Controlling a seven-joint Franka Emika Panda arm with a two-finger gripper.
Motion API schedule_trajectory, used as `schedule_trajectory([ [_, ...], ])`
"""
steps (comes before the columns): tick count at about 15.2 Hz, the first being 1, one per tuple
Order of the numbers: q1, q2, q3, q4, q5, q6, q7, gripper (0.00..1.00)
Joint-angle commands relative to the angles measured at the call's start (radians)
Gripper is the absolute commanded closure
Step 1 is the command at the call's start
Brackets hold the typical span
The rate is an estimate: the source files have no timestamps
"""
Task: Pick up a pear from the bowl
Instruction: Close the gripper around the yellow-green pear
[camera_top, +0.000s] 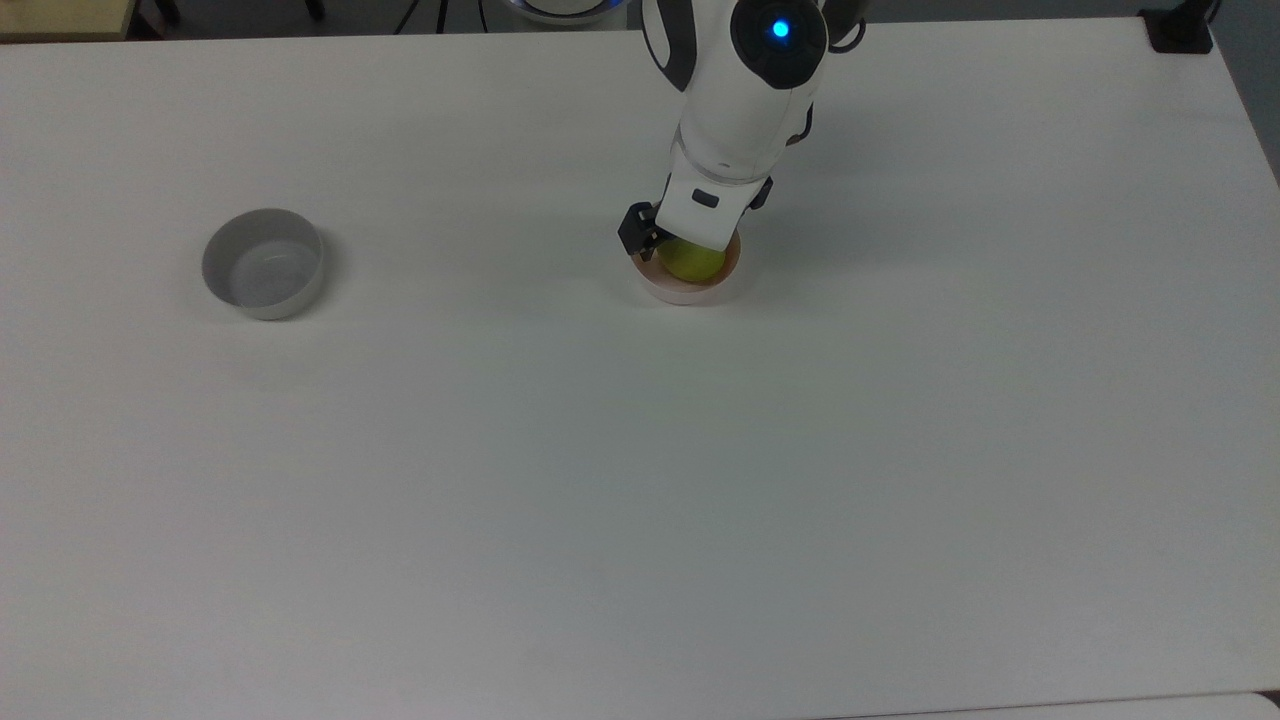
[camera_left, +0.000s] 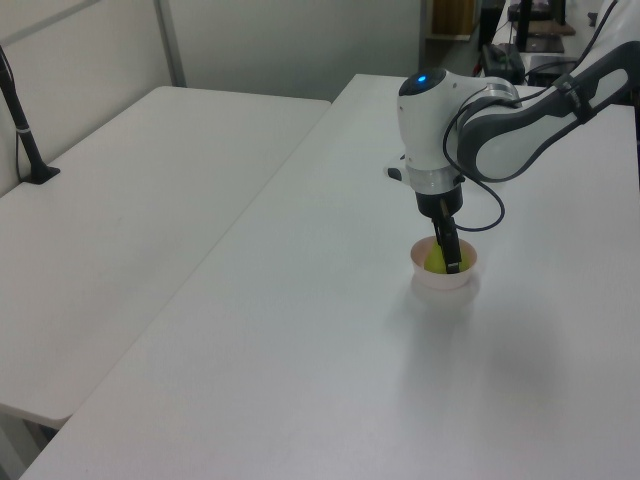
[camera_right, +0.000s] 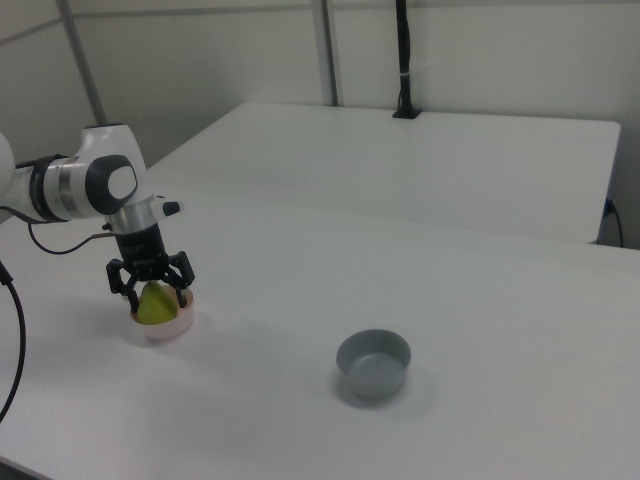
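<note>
Pear (camera_right: 153, 304) sits in the pink bowl (camera_right: 166, 327), left of centre in the right view. Gripper (camera_right: 152, 299) is down over it, fingers (camera_right: 130, 295) spread on either side, seemingly not yet pinching. Grey bowl (camera_top: 263, 263) stands well apart on the table (camera_top: 640, 480).

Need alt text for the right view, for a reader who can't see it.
A white robot arm's open gripper straddles a yellow-green pear sitting in a pink bowl at the right view's left. A grey bowl stands apart on the white table.
</note>
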Motion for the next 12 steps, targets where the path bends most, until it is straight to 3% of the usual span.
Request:
schedule_trajectory([
  [1,0.020,-0.005,-0.010,-0.022,-0.011,0.029,-0.021,0.25],
  [3,0.019,-0.002,-0.004,-0.020,-0.011,0.027,-0.023,0.66],
  [4,0.019,-0.002,-0.004,-0.017,-0.009,0.027,-0.024,0.78],
  [8,0.011,-0.042,-0.004,-0.006,0.002,-0.006,-0.026,0.84],
  [12,-0.024,-0.123,-0.004,0.095,0.054,-0.178,-0.081,0.84],
])
